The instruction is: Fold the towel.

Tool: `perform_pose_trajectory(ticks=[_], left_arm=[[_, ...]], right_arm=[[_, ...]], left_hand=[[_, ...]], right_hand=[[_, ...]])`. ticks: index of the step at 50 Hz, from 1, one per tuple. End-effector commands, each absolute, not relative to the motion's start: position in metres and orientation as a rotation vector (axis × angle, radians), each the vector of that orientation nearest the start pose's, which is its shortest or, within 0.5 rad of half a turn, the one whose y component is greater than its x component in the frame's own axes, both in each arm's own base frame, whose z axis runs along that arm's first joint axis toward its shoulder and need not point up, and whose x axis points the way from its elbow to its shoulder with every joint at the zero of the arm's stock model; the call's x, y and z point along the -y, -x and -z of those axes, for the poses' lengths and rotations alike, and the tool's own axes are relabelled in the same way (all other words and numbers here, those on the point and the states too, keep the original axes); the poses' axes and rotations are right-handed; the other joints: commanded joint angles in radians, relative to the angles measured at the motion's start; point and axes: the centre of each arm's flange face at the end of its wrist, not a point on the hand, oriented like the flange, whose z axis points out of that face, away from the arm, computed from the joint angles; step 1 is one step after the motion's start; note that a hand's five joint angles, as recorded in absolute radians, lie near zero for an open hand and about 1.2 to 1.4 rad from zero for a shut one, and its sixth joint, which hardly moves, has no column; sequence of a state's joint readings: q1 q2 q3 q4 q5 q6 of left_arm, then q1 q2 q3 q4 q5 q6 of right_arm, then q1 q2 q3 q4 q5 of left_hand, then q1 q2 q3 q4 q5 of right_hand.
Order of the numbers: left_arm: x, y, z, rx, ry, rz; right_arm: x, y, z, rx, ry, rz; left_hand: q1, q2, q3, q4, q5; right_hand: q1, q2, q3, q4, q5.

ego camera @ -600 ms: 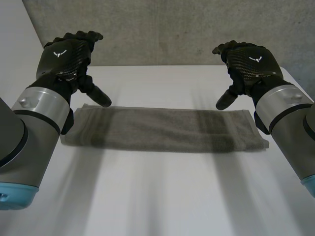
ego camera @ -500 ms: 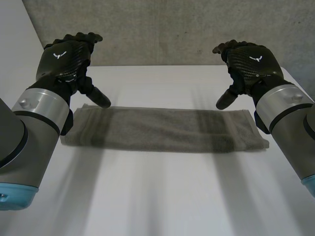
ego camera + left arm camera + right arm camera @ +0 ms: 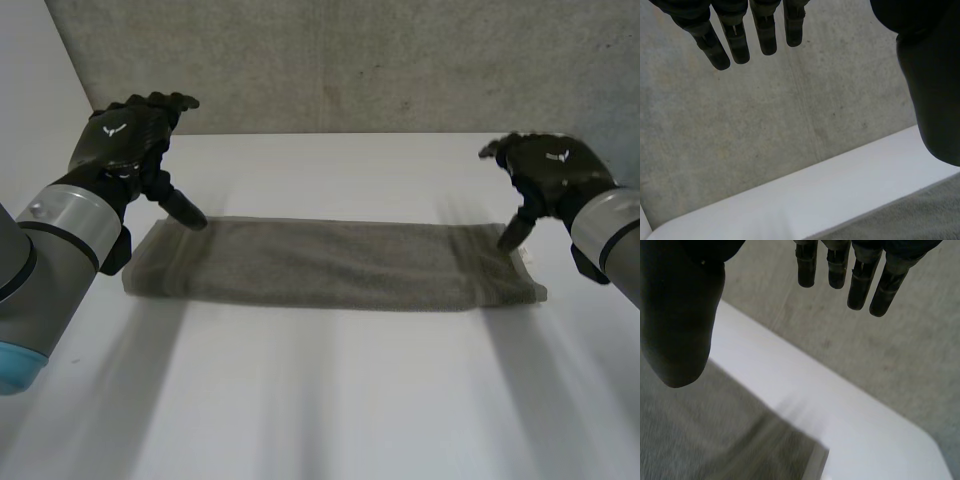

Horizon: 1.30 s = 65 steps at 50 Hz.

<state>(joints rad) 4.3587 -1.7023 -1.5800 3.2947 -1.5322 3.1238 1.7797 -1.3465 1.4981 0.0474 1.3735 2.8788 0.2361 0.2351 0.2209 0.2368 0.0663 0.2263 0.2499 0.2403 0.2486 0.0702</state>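
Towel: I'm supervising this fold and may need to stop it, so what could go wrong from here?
1. Both hands are open and hold nothing: the left hand hangs over the towel's far left corner, the right hand over its right end. Uneven grasps could skew the fold.
2. The towel's right end looks layered in the right wrist view, so a pinch may catch just the top layer.

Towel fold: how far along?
Done: no fold I can confirm; the towel lies flat as a long strip on the table. In hand: left robot hand and right robot hand are open above its two ends, gripping nothing. Left: grasp and fold.
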Motion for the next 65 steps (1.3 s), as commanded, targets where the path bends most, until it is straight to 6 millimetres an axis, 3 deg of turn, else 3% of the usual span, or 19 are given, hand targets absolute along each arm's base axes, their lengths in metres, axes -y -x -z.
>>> perform_pose_trajectory(ticks=[1, 11, 24, 27, 31, 34, 44, 50, 52, 53, 55, 56, 58, 59, 60, 61, 63, 64, 65], left_arm=[[0.279, 0.240, -0.265, -2.434, -0.452, 2.369], [0.286, 0.240, -0.254, -2.446, -0.447, 2.351], [0.286, 0.240, -0.251, -2.456, -0.448, 2.339], [0.286, 0.241, -0.251, -2.458, -0.448, 2.337], [0.286, 0.240, -0.250, -2.459, -0.449, 2.335], [0.286, 0.240, -0.250, -2.459, -0.449, 2.335], [0.286, 0.240, -0.252, -2.454, -0.448, 2.341], [0.286, 0.241, -0.252, -2.454, -0.446, 2.344], [0.287, 0.240, -0.251, -2.455, -0.442, 2.341], [0.287, 0.240, -0.251, -2.454, -0.442, 2.341], [0.287, 0.240, -0.251, -2.454, -0.442, 2.341], [0.287, 0.240, -0.251, -2.454, -0.442, 2.341], [0.287, 0.240, -0.251, -2.454, -0.442, 2.341], [0.287, 0.240, -0.251, -2.454, -0.442, 2.341], [0.287, 0.240, -0.251, -2.454, -0.442, 2.341], [0.287, 0.240, -0.251, -2.454, -0.442, 2.341], [0.287, 0.240, -0.251, -2.455, -0.444, 2.338], [0.287, 0.240, -0.251, -2.455, -0.444, 2.338], [0.287, 0.240, -0.251, -2.455, -0.444, 2.338]], right_arm=[[0.312, -0.193, -0.200, -2.369, 0.863, 1.749], [0.327, -0.175, -0.151, -2.480, 1.033, 1.669], [0.341, -0.175, -0.132, -2.467, 1.043, 1.702], [0.342, -0.175, -0.127, -2.473, 1.043, 1.684], [0.349, -0.172, -0.128, -2.491, 1.028, 1.714], [0.353, -0.169, -0.131, -2.504, 1.013, 1.733], [0.397, -0.090, -0.167, -2.779, 0.889, 1.997], [0.407, -0.090, -0.187, -2.768, 0.943, 2.118], [0.405, -0.120, -0.204, -2.653, 0.980, 2.200], [0.405, -0.120, -0.204, -2.652, 0.981, 2.201], [0.388, -0.182, -0.224, -2.429, 1.056, 2.263], [0.388, -0.182, -0.224, -2.428, 1.056, 2.263], [0.363, -0.242, -0.232, -2.226, 1.132, 2.259], [0.363, -0.242, -0.232, -2.225, 1.132, 2.259], [0.345, -0.272, -0.232, -2.130, 1.188, 2.238], [0.345, -0.272, -0.232, -2.129, 1.188, 2.238], [0.296, -0.335, -0.228, -1.922, 1.317, 2.163], [0.296, -0.335, -0.228, -1.921, 1.317, 2.163], [0.271, -0.361, -0.222, -1.835, 1.374, 2.119]], left_hand=[[-0.058, -0.057, -0.043, -0.059, -0.063], [-0.058, -0.057, -0.043, -0.059, -0.063], [-0.058, -0.057, -0.043, -0.059, -0.063], [-0.058, -0.057, -0.043, -0.059, -0.063], [-0.058, -0.057, -0.043, -0.059, -0.063], [-0.058, -0.057, -0.043, -0.059, -0.063], [-0.058, -0.057, -0.043, -0.059, -0.063], [-0.058, -0.057, -0.043, -0.059, -0.063], [-0.058, -0.057, -0.043, -0.059, -0.063], [-0.058, -0.057, -0.043, -0.059, -0.063], [-0.058, -0.057, -0.043, -0.059, -0.063], [-0.058, -0.057, -0.043, -0.059, -0.063], [-0.058, -0.057, -0.043, -0.059, -0.063], [-0.058, -0.057, -0.043, -0.059, -0.063], [-0.058, -0.057, -0.043, -0.059, -0.063], [-0.058, -0.057, -0.043, -0.059, -0.063], [-0.058, -0.057, -0.043, -0.059, -0.063], [-0.058, -0.057, -0.043, -0.059, -0.063], [-0.058, -0.057, -0.043, -0.059, -0.063]], right_hand=[[0.032, 0.008, 0.018, 0.009, 0.013], [0.252, 0.228, 0.238, 0.229, 0.233], [0.434, 0.410, 0.420, 0.412, 0.416], [0.647, 0.623, 0.633, 0.625, 0.628], [1.170, 1.146, 1.156, 1.147, 1.151], [1.170, 1.146, 1.156, 1.148, 1.152], [1.170, 1.146, 1.156, 1.148, 1.152], [1.170, 1.146, 1.156, 1.148, 1.152], [1.170, 1.146, 1.156, 1.148, 1.152], [1.170, 1.146, 1.156, 1.148, 1.152], [1.170, 1.146, 1.156, 1.148, 1.152], [1.170, 1.146, 1.156, 1.148, 1.152], [1.170, 1.146, 1.156, 1.148, 1.152], [1.170, 1.146, 1.156, 1.148, 1.152], [1.170, 1.146, 1.156, 1.148, 1.152], [1.170, 1.146, 1.156, 1.148, 1.152], [1.170, 1.146, 1.156, 1.148, 1.152], [1.170, 1.146, 1.156, 1.148, 1.152], [1.170, 1.146, 1.156, 1.148, 1.152]])
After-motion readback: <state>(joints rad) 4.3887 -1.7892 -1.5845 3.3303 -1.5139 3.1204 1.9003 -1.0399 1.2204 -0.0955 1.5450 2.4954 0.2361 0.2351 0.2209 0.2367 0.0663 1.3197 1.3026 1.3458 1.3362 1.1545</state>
